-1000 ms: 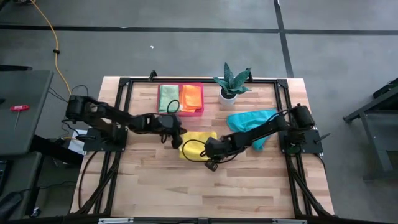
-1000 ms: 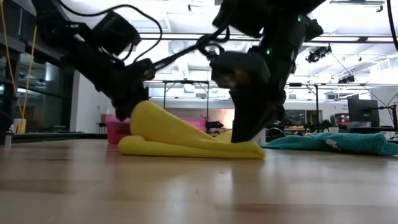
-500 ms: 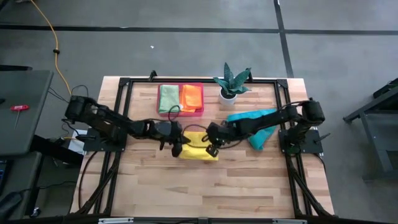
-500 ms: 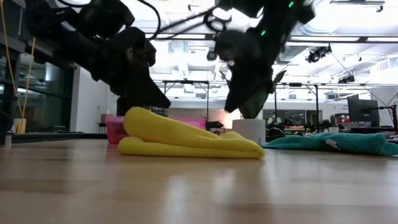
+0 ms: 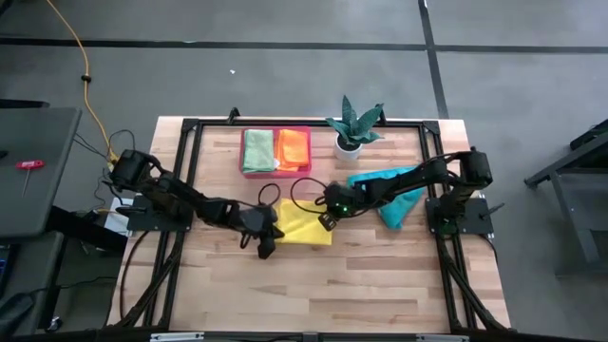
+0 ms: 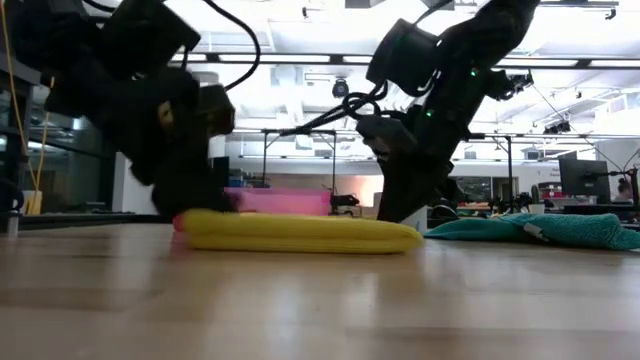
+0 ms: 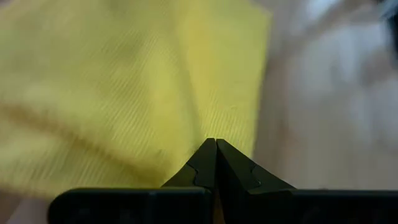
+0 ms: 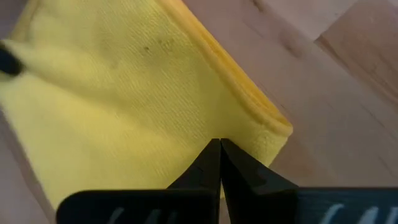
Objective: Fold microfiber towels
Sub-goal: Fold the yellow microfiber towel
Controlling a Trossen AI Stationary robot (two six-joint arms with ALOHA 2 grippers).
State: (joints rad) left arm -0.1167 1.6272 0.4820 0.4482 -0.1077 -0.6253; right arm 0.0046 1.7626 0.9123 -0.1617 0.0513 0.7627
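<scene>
A folded yellow microfiber towel (image 5: 304,228) lies flat on the wooden table's middle, also seen low as a flat pad (image 6: 300,232). My left gripper (image 5: 267,237) is shut at the towel's left end. My right gripper (image 5: 326,218) is shut at its far right part. A teal towel (image 5: 389,188) lies crumpled to the right. A green towel (image 5: 256,149) and an orange towel (image 5: 293,147) lie folded in the pink tray (image 5: 275,172) at the back. My left gripper presses its shut fingertips (image 7: 216,149) onto the yellow towel's top face near its left end (image 7: 186,124), slanting down from the table's left. The towel lies flat on the table under them. My right gripper sets its shut fingertips (image 8: 219,149) on the towel's top near a folded corner (image 8: 261,124), slanting down from the table's right. The towel stays flat on the table.
A potted plant (image 5: 353,128) in a white pot stands at the back, right of the tray. Black frame rails (image 5: 185,161) run along the table's left, right and far sides. Bare wood (image 5: 313,285) lies between the towel and the near edge.
My left gripper has gone toward the near edge along the towel's left end and sunk a little. My right gripper has gone from the towel's near edge toward the far edge. The raised hump at the towel's left end has flattened, so the towel now lies level.
</scene>
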